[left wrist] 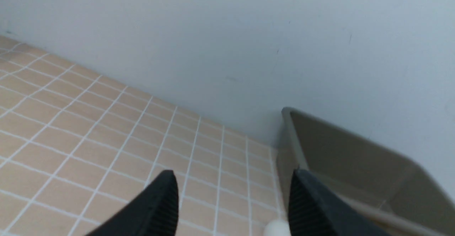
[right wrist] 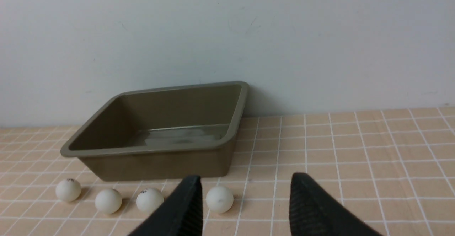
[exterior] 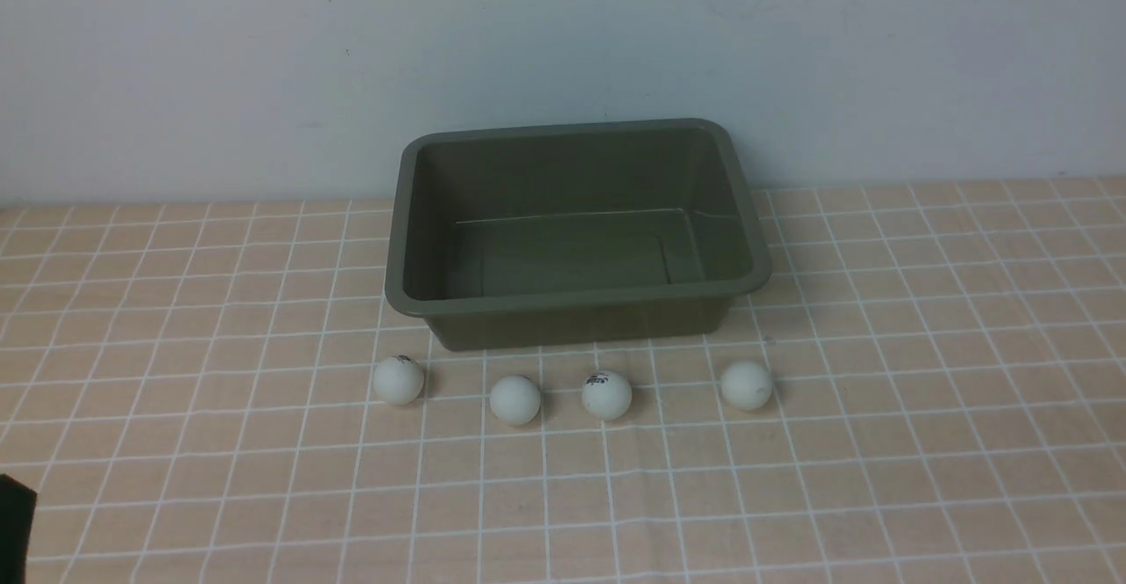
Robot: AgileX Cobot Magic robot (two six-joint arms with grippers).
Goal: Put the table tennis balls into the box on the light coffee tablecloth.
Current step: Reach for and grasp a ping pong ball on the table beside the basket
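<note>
- The left claw (left wrist: pixel 233 173) is open wide and has nothing in it.
- Four white table tennis balls (exterior: pixel 398 380) sit in a row on the light coffee tablecloth (exterior: pixel 176 302), with gaps between them (two have a small dark mark).
- The green box (exterior: pixel 572 298) stands just behind the row, by the wall (exterior: pixel 563 39). All four balls are outside it.
- The right claw (right wrist: pixel 246 177) is open too and holds nothing. The ball at the right end (right wrist: pixel 219 199) shows between its fingers.

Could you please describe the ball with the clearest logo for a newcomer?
Find the green box by the wall; four white balls line up before it. The third ball from the robot's left has dark print on top, while both neighbours look plain.
</note>
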